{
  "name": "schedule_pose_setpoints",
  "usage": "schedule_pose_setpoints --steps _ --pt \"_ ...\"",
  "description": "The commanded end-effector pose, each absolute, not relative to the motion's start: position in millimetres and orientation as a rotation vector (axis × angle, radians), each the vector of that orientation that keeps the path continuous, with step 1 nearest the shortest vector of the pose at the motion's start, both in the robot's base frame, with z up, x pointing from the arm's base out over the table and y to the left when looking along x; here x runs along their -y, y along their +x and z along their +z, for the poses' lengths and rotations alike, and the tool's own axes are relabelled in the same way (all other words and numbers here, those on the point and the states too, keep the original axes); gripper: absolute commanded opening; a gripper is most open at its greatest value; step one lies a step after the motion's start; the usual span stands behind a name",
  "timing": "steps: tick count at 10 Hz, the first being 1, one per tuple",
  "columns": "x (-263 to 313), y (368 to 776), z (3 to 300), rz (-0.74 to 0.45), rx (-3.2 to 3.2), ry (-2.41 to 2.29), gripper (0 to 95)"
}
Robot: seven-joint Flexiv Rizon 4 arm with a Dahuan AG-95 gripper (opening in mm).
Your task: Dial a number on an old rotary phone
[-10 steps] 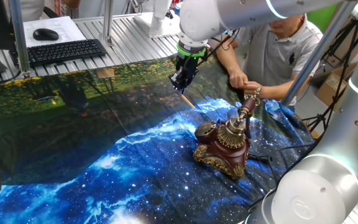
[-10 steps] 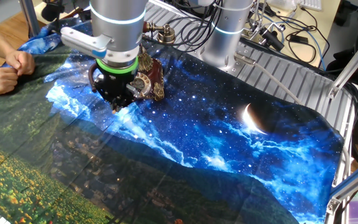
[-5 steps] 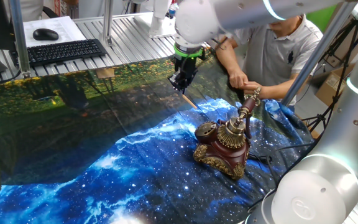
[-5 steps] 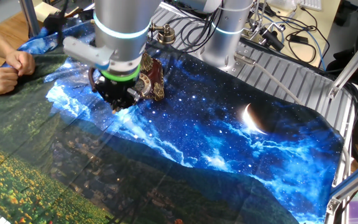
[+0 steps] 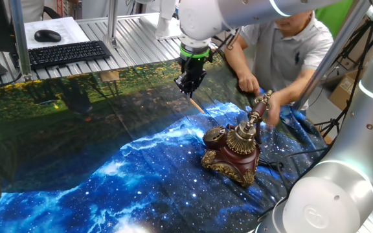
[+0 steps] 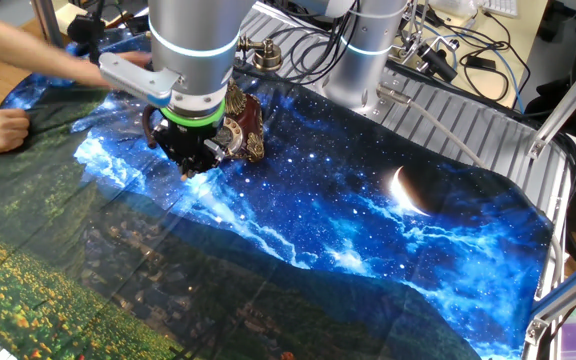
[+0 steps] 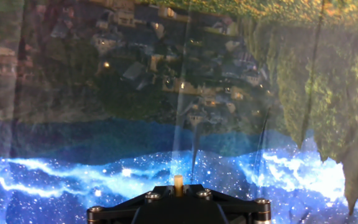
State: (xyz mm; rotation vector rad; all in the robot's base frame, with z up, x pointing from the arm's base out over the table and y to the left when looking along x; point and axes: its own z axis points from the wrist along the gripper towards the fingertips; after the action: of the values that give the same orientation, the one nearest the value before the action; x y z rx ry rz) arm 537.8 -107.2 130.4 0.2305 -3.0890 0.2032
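The old rotary phone point(image 5: 230, 154) stands on the blue starry cloth, dark red-brown with gold base trim, a brass dial point(image 5: 214, 136) and the handset on its cradle. In the other fixed view the phone point(image 6: 245, 128) is partly hidden behind my hand. My gripper point(image 5: 188, 86) hangs above the cloth, behind and to the left of the phone and apart from it. It is shut on a thin wooden stick point(image 5: 197, 104) that points down towards the cloth. In the hand view the gripper point(image 7: 178, 186) shows only the stick's tan tip point(image 7: 178, 182) over the cloth; the phone is out of that view.
A person's hand point(image 5: 269, 109) reaches to the handset top; the same arm point(image 6: 28, 50) crosses the other fixed view. A black keyboard point(image 5: 68, 53) and mouse point(image 5: 47, 35) lie at the back left. Robot bases point(image 6: 368, 60) and cables stand behind the phone.
The person's hand has moved from the cloth edge over to the phone's handset. My gripper has stayed in place, still holding the stick.
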Motion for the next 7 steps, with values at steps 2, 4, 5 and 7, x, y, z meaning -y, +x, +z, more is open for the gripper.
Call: schedule_pose_setpoints --steps 2,4,5,7 --pt "107.1 538.5 130.4 0.22 3.087 0.377 0.0" --pt "107.7 534.6 131.0 0.234 3.087 0.377 0.0" --pt "109.2 533.7 132.1 0.233 3.088 0.377 0.0" --pt "110.3 530.8 132.4 0.237 3.087 0.377 0.0"
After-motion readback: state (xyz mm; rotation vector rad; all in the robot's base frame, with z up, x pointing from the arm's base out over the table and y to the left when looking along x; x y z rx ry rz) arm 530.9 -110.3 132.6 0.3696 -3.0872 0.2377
